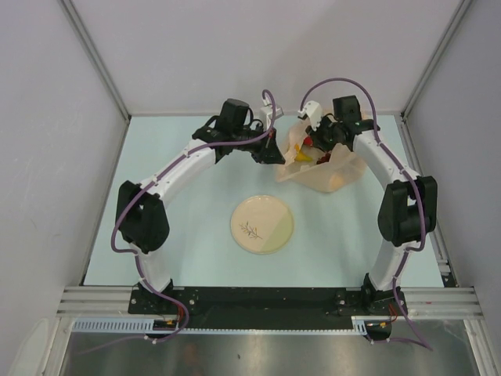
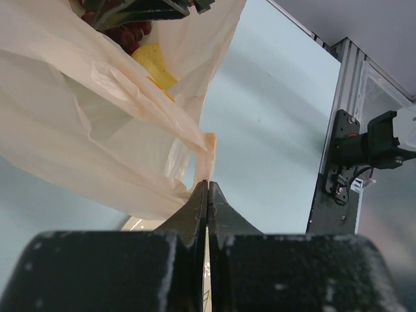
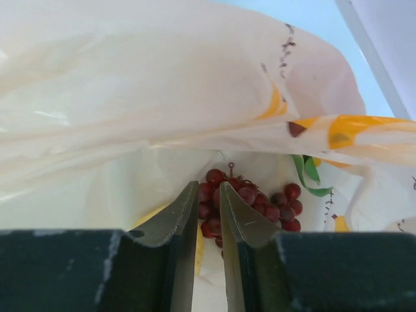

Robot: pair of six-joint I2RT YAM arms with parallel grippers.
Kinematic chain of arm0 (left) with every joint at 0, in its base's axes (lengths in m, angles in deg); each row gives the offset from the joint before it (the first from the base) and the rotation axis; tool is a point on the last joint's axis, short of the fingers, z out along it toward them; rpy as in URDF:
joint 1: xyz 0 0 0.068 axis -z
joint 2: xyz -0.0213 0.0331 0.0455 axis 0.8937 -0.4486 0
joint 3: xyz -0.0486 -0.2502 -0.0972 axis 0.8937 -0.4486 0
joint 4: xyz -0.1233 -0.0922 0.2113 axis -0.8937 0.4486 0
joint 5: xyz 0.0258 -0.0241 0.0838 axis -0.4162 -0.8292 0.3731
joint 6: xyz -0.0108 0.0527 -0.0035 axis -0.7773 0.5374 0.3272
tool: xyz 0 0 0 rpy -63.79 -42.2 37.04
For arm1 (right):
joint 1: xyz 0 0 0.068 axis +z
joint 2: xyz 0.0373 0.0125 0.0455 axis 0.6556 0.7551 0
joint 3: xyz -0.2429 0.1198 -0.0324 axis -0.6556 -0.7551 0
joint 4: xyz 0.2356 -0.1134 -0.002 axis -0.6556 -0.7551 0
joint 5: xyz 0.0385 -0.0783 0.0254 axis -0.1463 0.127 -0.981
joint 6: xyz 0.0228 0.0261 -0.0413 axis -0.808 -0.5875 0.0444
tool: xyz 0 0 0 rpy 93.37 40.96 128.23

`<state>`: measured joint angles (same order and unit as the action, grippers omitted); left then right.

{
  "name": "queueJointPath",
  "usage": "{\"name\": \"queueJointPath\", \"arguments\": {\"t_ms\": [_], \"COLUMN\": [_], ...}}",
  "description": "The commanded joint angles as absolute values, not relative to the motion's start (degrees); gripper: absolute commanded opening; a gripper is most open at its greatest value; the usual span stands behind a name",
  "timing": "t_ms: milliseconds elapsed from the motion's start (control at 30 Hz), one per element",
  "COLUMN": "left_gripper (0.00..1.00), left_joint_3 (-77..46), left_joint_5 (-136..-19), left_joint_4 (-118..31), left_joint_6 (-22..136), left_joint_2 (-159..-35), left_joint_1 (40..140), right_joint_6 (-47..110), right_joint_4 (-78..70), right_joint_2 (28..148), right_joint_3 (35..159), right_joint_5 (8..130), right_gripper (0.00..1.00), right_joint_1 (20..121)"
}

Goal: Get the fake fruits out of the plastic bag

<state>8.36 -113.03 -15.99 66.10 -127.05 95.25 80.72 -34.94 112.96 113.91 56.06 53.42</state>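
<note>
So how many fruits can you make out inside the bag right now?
2. A dark red grape bunch lies deep in the plastic bag, just beyond the right gripper; a yellow fruit sits beside it. Others may be hidden under the folds.

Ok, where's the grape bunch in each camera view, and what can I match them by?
Top external: grape bunch inside the plastic bag.
Left wrist: grape bunch at top left, in the bag's mouth.
Right wrist: grape bunch low centre, just beyond the right gripper.
Shared landmark: the plastic bag, pale peach in all three.
</note>
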Motion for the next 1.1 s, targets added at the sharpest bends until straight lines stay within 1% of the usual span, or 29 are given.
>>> {"name": "queueJointPath", "arguments": {"t_ms": [0,67,133,200,233,267,300,333,367,433,500,567,600,633,733,767,900,967,1033,1067], "left_gripper": [0.0,0.0,0.0,0.0,0.0,0.0,0.0,0.0,0.0,0.0,0.0,0.01,0.01,0.01,0.02,0.02,0.03,0.03,0.03,0.04], "left_joint_3": [11.05,11.49,11.93,12.28,12.89,13.07,13.33,13.77,14.04,15.0,15.36,15.97,16.06,16.32,16.76,16.94,16.5,15.89,15.54,15.36], "left_joint_5": [-113.55,-113.64,-113.99,-113.82,-113.82,-113.91,-113.99,-113.99,-113.91,-113.64,-113.55,-113.9,-113.91,-113.99,-114.34,-114.69,-114.61,-114.35,-113.91,-113.82], "left_joint_4": [-16.55,-16.72,-16.99,-16.81,-16.64,-16.37,-16.29,-16.2,-16.11,-15.84,-15.67,-15.76,-15.67,-15.84,-16.2,-16.28,-16.29,-16.11,-15.76,-15.67], "left_joint_6": [67.06,66.98,66.89,66.71,66.71,66.8,66.89,67.15,67.32,67.68,67.68,67.76,67.77,67.68,67.24,66.8,66.62,67.06,67.5,67.85], "left_joint_2": [-126.89,-127.07,-127.24,-127.95,-128.21,-128.21,-128.56,-128.74,-128.91,-129.35,-129.44,-129.36,-129.53,-129.79,-130.67,-130.85,-130.67,-130.06,-129.71,-129.53], "left_joint_1": [95.78,95.78,95.78,95.78,95.78,95.69,95.78,95.78,95.78,95.78,95.78,95.78,95.78,95.86,96.04,96.04,96.22,96.22,96.13,96.22], "right_joint_6": [76.25,76.34,77.04,78.27,78.45,77.84,76.88,74.95,74.41,74.23,73.62,73.61,73.96,74.05,74.84,75.19,76.42,77.3,78.53,78.88], "right_joint_4": [-30.75,-29.07,-28.18,-30.71,-31.6,-32.04,-32.31,-32.57,-32.66,-32.05,-31.87,-30.04,-28.03,-26.87,-23.18,-22.74,-23.7,-24.31,-25.45,-26.76], "right_joint_2": [112.52,113.74,116.72,119.01,119.2,117.28,115.18,112.81,107.13,102.61,99.34,98.29,97.67,97.58,100.64,101.87,110.21,115.22,118.39,121.97], "right_joint_3": [112.5,113.11,114.07,115.91,114.97,113.3,106.94,103.3,99.79,90.58,88.94,90.17,90.87,92.79,96.05,98.85,106.68,110.11,116.26,118.28], "right_joint_5": [59.6,60.74,61.45,67.14,71.25,72.69,73.14,72.27,72.18,73.14,72.36,69.81,68.15,65.09,63.12,63.21,62.86,63.74,64.17,64.44], "right_gripper": [0.25,0.26,0.3,0.31,0.3,0.29,0.29,0.29,0.29,0.29,0.29,0.3,0.32,0.33,0.35,0.35,0.3,0.3,0.3,0.3], "right_joint_1": [52.4,52.04,52.04,52.65,52.57,52.31,51.35,50.73,50.38,50.02,49.5,49.05,48.97,49.05,50.37,51.07,51.16,51.16,50.81,50.64]}}
